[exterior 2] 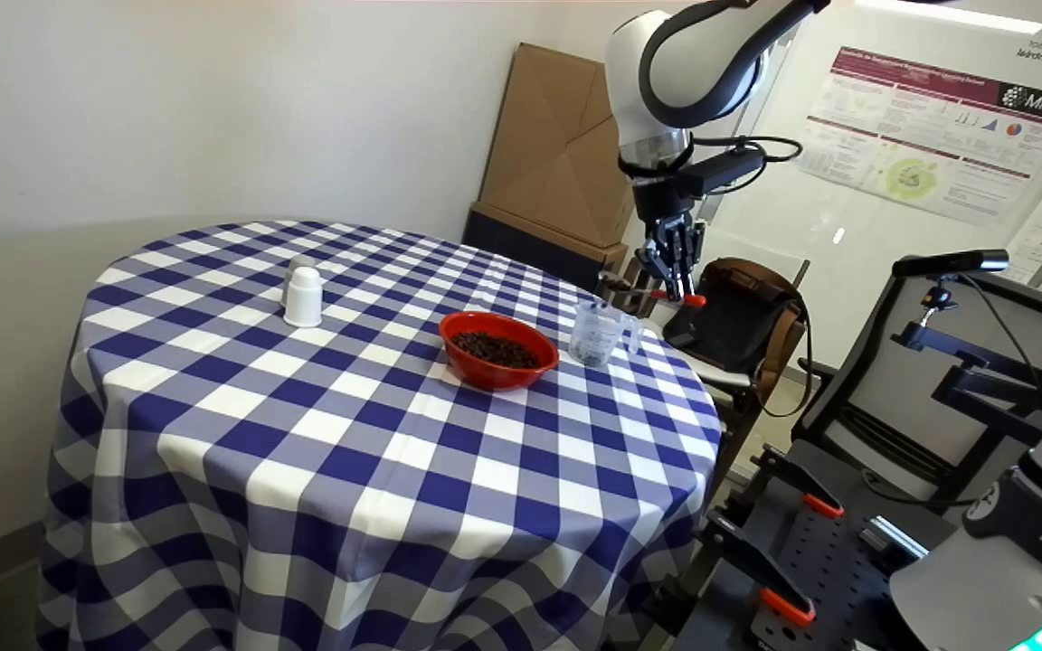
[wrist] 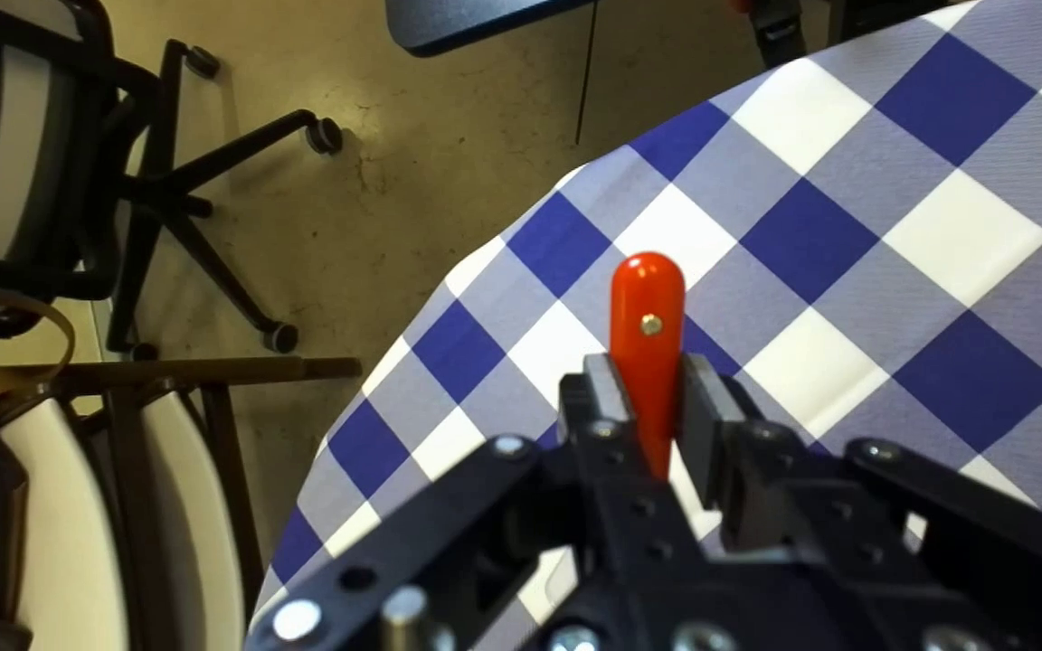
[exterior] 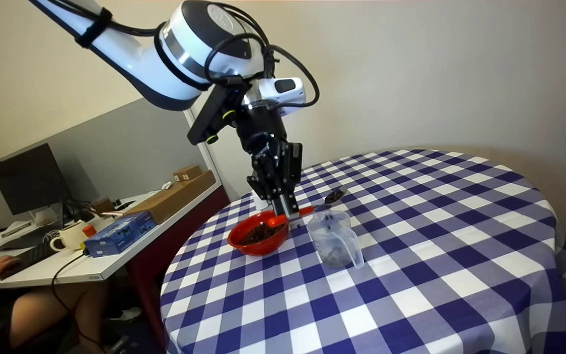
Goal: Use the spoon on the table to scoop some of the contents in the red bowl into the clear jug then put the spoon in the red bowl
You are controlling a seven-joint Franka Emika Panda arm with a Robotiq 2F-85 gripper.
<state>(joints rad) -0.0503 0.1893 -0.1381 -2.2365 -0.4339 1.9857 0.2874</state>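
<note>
1 spoon (exterior: 306, 211): red handle with a small metal rivet, thin shank, dark small pieces heaped in its scoop end. Location: raised clear of the table (exterior 2: 304, 407), held by the gripper (wrist: 657, 395). In both exterior views the loaded end shows near the rim of the clear jug (exterior: 329, 241) and above it; whether directly over the mouth cannot be told.

Gripper, black with grey pads (wrist: 709, 393): drawn in to a narrow gap, 1 pad against each side of the red handle, whose rounded end juts out past them in the wrist view.

1 clear jug: transparent, with side handle and faint markings; upright on the checked cloth (exterior: 410, 295); dark matter visible through its lower wall.

1 red bowl (exterior 2: 485, 373): shallow, round, upright on the cloth near the jug, the 2 standing apart; holds a bed of dark small pieces. In an exterior view the end of the spoon's handle overlaps its rim along the line of sight.

1 table: round, cloth hanging over its edge.

2 pale containers (exterior 2: 304, 303): upright on the cloth, 1 partly hiding the other, well apart from the jug.

Surroundings, in an exterior view: white desk (exterior: 74, 274) with monitor (exterior: 28, 178), cream mug (exterior: 71, 237) and blue box (exterior: 121, 235); also, in an exterior view, wall poster (exterior 2: 937, 136) and mesh-backed chair (exterior 2: 901, 389).
</note>
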